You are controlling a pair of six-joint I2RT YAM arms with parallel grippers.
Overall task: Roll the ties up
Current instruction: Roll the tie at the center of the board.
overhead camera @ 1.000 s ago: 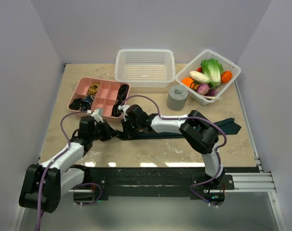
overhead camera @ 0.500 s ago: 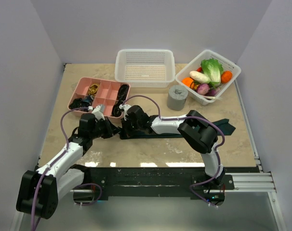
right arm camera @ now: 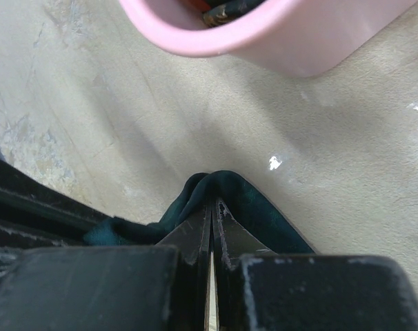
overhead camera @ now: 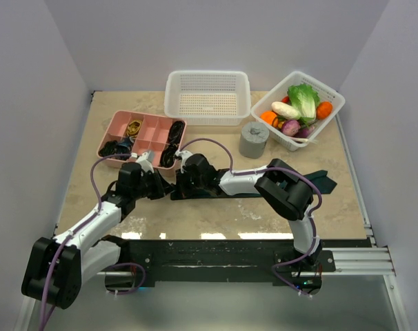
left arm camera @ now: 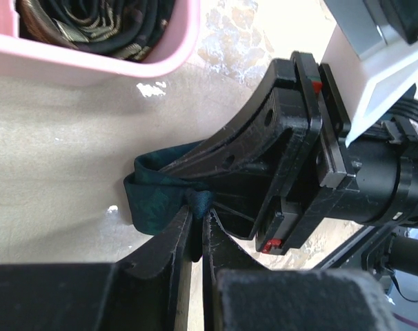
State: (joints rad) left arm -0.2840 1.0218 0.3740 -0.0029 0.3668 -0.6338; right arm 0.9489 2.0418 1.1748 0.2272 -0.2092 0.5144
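A dark teal-green tie (overhead camera: 319,181) lies in a long band across the table, its wide pointed end at the right. Its narrow end is folded into a small loop between my two grippers, seen in the left wrist view (left arm camera: 154,200) and the right wrist view (right arm camera: 257,207). My left gripper (overhead camera: 162,186) is shut on the folded narrow end (left arm camera: 197,207). My right gripper (overhead camera: 176,186) is shut on the top of the same fold (right arm camera: 212,196). Both sit just in front of the pink tray.
A pink divided tray (overhead camera: 107,132) with cords stands just behind the grippers. A white basket (overhead camera: 207,96) is at the back, a grey cylinder (overhead camera: 254,140) to its right, and a white basket of vegetables (overhead camera: 297,110) at the back right.
The left gripper has moved right, close to the right gripper. The tie has been drawn left, its wide end sliding in from the right edge.
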